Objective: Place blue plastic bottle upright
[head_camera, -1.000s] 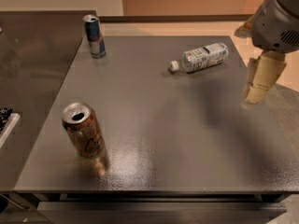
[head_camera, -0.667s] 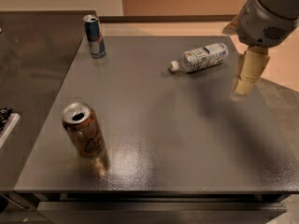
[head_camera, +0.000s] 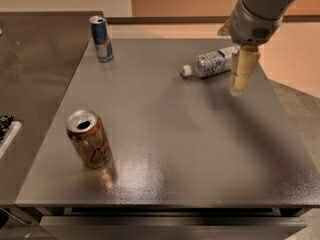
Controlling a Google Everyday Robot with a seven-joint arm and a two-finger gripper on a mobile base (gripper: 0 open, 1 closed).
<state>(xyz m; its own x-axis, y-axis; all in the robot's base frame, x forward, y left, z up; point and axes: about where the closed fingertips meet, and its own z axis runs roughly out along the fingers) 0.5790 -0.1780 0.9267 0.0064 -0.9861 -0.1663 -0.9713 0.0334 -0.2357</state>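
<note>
Grey table, end effector beside bottle

We see a dark grey square tabletop with the cream gripper hanging over its far right part. Just left of the gripper, a clear plastic bottle lies on its side, white cap pointing away. Well to the left stand a slim blue-silver can, farther back, and an orange-brown can, nearer us.
</note>
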